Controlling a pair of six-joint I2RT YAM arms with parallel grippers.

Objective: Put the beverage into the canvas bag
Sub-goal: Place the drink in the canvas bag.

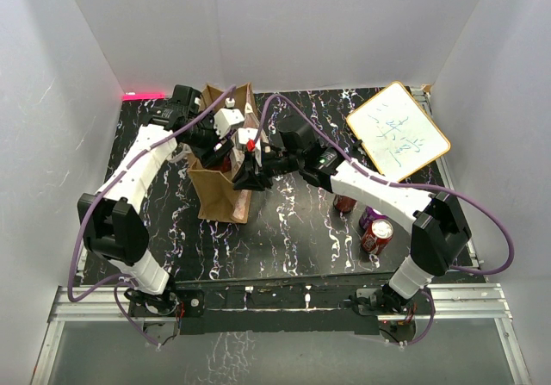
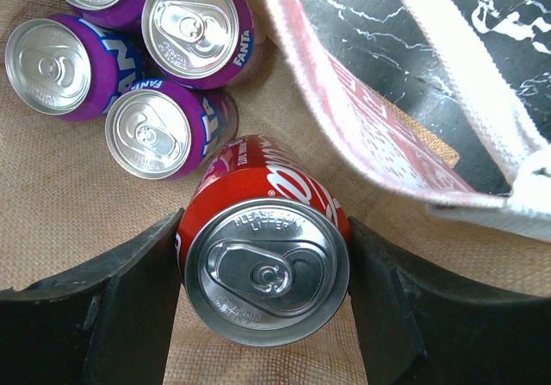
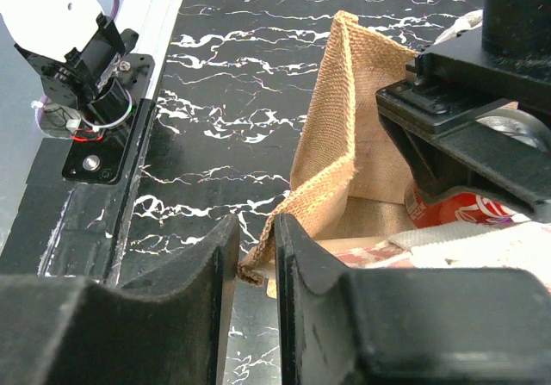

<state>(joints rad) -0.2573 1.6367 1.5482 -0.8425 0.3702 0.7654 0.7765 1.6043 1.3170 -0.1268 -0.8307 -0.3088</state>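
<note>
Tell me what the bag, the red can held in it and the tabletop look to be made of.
The canvas bag is coarse woven tan fabric, matte, burlap-like; the weave shows at the rim. The red can is metal, probably aluminium: shiny brushed lid with pull tab, glossy printed wall. The tabletop is black with white veining, marble-look; stone or printed film, cannot tell.

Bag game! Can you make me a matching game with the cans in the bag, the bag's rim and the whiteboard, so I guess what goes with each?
Things
1. red can in the bag
2. purple cans in the bag
3. bag rim
4. whiteboard

Places
A. at the table's far right corner
B. between the left gripper's fingers
C. pinched by the right gripper
D. standing loose, tops up

Pairs: 1-B, 2-D, 3-C, 4-A
</note>
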